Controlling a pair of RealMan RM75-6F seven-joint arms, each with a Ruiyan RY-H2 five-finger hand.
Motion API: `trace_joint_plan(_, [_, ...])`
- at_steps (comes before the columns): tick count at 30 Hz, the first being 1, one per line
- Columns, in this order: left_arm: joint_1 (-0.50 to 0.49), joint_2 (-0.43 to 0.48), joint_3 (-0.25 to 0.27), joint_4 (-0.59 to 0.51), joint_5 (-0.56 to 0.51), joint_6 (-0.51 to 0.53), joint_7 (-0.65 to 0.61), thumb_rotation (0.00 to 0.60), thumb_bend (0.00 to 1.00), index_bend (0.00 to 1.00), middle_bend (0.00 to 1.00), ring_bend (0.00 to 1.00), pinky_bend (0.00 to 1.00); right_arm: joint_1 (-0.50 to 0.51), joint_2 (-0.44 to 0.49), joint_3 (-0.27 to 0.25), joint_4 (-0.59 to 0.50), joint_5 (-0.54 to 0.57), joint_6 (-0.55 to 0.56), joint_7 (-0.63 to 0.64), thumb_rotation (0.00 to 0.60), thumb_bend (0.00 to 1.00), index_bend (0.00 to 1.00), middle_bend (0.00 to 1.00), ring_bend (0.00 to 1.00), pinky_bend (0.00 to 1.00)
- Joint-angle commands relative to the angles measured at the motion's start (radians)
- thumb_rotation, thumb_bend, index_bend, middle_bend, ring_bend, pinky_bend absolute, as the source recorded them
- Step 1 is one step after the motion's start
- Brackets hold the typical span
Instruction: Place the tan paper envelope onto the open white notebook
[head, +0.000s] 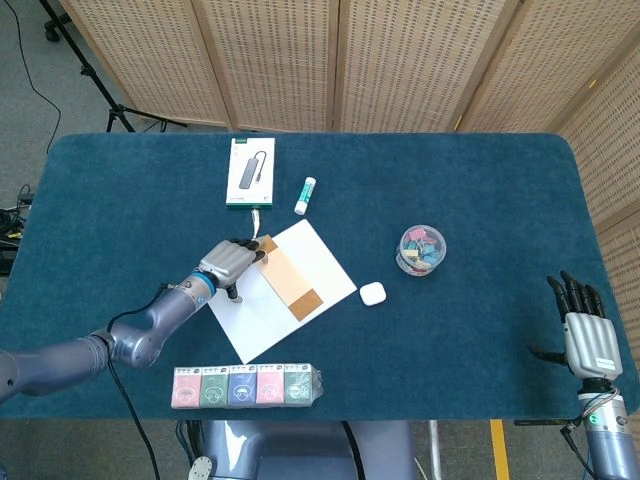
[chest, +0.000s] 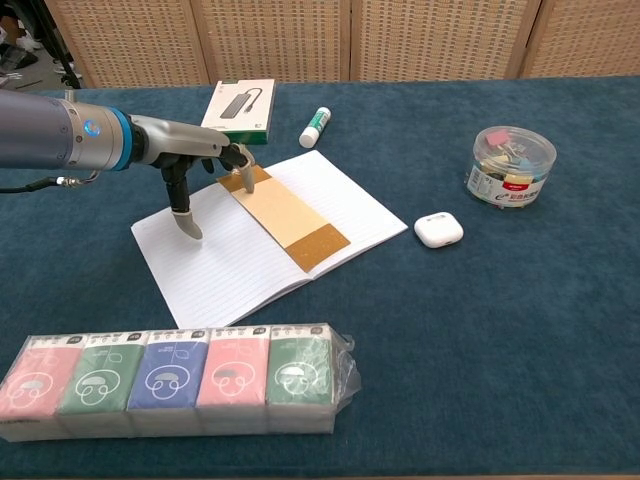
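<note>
Your tan paper envelope (chest: 285, 210) lies flat along the centre fold of the open white lined notebook (chest: 210, 270), its darker brown ends toward the far and near edges. Your left hand (chest: 195, 160) hovers over the notebook's left page with fingers spread; one fingertip touches the envelope's far end (whether it pinches it, you cannot tell). Your right hand (head: 584, 325) is held level, fingers straight and empty, well apart at the table's right edge. Near the notebook sits a small white earbud case (chest: 438, 229).
</note>
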Motion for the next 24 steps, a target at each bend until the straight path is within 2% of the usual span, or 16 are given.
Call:
trace_joint_plan(1, [-0.004,0.000,0.005,-0.004,0.002,-0.002,0.005,0.600,0.12,0.26,0.06,0.11,0.17,0.000,0.001,0.000,0.000,0.000,0.000,0.001,0.600,0.00,0.00,0.00,0.00,0.00])
trace_joint_plan(24, [-0.038,-0.006,0.028,-0.018,-0.033,0.004,0.038,0.600,0.12,0.26,0.06,0.11,0.17,-0.002,0.004,0.003,-0.001,0.004,0.000,0.006,0.600,0.00,0.00,0.00,0.00,0.00])
